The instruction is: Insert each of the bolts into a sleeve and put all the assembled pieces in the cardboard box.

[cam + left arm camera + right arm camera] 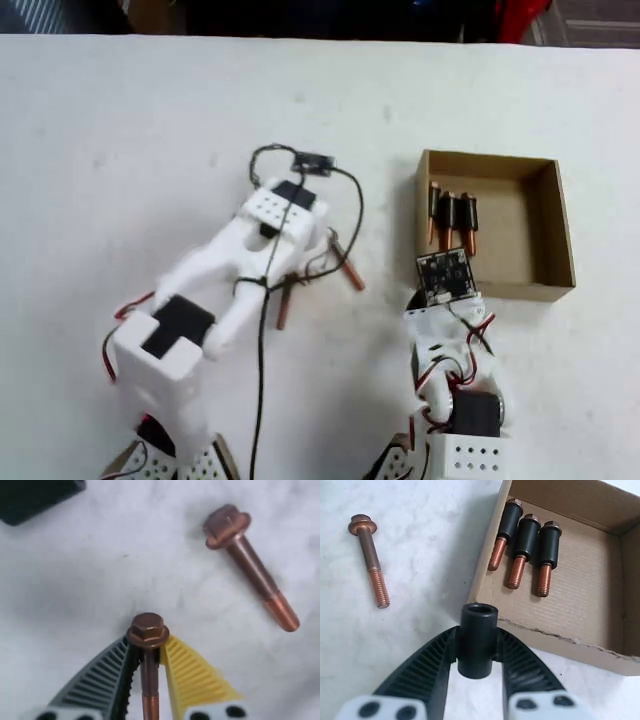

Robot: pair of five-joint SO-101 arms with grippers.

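I am viewing the rig remotely. Nearest the left wrist camera, the left pincer (147,652) is closed to a narrow gap on a copper bolt (147,630). One grey ribbed finger and one yellow ribbed finger press the shank from either side, just under the hexagonal flanged head. The head sticks out past the fingertips, and the threaded end points back towards the camera. A little beyond it, a loose bolt (250,565) of the same kind lies flat on the white desk (150,120), tilted and well apart from the held one. Nearest the right wrist camera, the right pincer (477,650) is closed on a black sleeve (478,625). Its two black ribbed fingers grip the short tube by its sides, and the tube stands roughly upright with its open bore facing the camera. Just past the sleeve is the near wall of the cardboard box (600,590), an open, shallow tray sitting on the desk. Farther in, three assembled pieces (526,540) lie side by side on the box floor near one wall. Each is a bolt pushed through a black sleeve, with the copper thread showing at one end. From above, the right arm sits right beside the box and the left arm is off to the side.
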